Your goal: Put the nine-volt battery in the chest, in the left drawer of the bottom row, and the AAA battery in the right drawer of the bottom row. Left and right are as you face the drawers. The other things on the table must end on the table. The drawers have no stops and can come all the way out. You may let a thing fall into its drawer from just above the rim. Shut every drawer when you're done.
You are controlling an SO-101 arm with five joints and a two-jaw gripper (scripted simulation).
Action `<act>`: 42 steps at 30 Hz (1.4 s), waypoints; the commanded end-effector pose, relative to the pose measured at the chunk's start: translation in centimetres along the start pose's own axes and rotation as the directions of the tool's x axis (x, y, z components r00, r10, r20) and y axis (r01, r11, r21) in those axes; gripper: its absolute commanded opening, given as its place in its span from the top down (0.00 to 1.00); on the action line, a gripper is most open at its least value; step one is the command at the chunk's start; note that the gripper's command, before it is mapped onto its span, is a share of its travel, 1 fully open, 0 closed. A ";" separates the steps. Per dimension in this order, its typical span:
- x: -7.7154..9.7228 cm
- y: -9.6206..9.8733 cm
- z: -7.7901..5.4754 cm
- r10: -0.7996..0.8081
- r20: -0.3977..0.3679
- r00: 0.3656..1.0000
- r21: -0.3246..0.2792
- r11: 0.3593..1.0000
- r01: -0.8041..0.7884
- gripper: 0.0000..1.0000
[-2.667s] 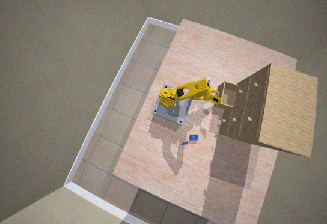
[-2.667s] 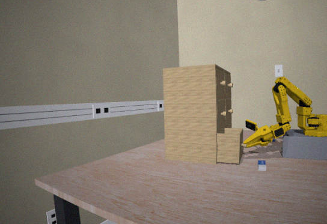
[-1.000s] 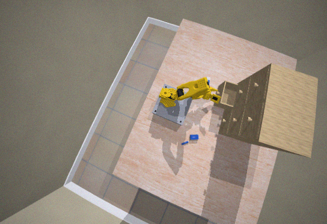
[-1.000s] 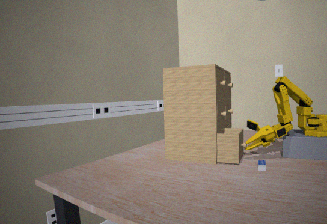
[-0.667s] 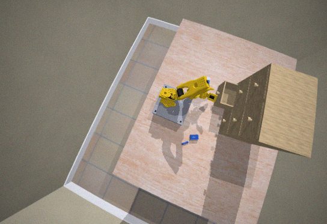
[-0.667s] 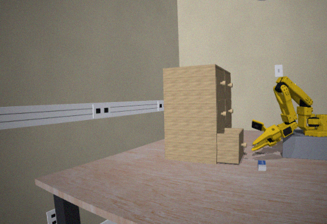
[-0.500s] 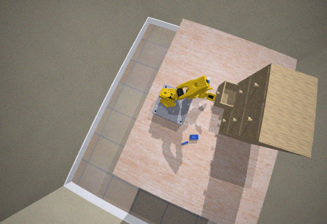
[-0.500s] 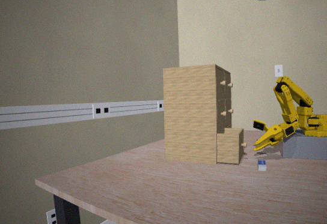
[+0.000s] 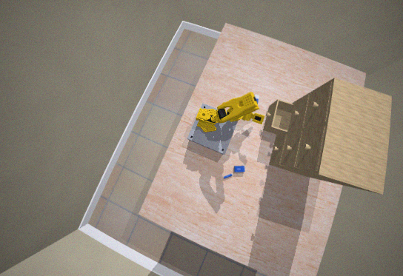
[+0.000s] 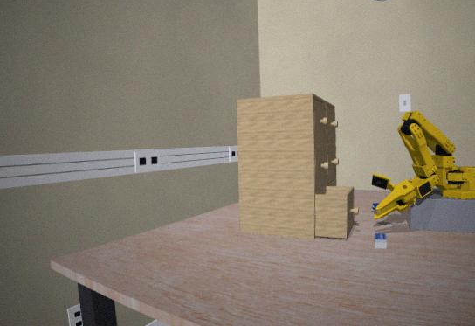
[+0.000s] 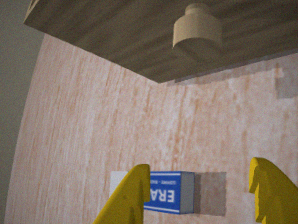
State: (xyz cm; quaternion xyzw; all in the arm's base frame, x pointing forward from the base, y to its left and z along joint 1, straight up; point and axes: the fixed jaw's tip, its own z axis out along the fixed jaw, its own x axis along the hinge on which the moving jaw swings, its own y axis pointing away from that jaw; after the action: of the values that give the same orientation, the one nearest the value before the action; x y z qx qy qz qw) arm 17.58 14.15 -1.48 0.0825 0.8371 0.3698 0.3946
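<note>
The wooden chest (image 9: 355, 129) (image 10: 275, 166) stands on the table with its bottom-left drawer (image 9: 274, 116) (image 10: 333, 211) pulled out and empty. My gripper (image 9: 262, 119) (image 10: 376, 215) (image 11: 200, 169) is open and holds nothing. It hangs low, just in front of that drawer's knob (image 10: 354, 210) (image 11: 197, 28) and a little below it. The nine-volt battery (image 9: 238, 169), a blue block, lies on the table away from the gripper. The AAA battery (image 9: 227, 176), a thin blue stick, lies beside it.
A blue eraser (image 11: 169, 192) lies on the table under the gripper, close to the open drawer. The other drawers are shut. The arm's grey base (image 9: 207, 137) (image 10: 441, 218) sits near the chest.
</note>
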 end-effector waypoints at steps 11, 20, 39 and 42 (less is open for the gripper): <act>-0.4 0.7 0.8 -0.127 -0.064 0.990 0.049 0.990 0.130 0.79; -0.7 1.1 1.1 -0.191 -0.104 0.976 0.075 0.977 0.199 0.79; -1.6 2.1 0.5 -0.335 -0.215 0.917 0.115 0.924 0.364 0.79; -1.8 2.2 0.3 -0.358 -0.236 0.903 0.119 0.912 0.392 0.79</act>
State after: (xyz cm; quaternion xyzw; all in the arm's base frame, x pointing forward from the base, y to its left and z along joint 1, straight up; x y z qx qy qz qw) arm 18.83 15.31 0.68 -0.0725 0.8943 0.2395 0.3709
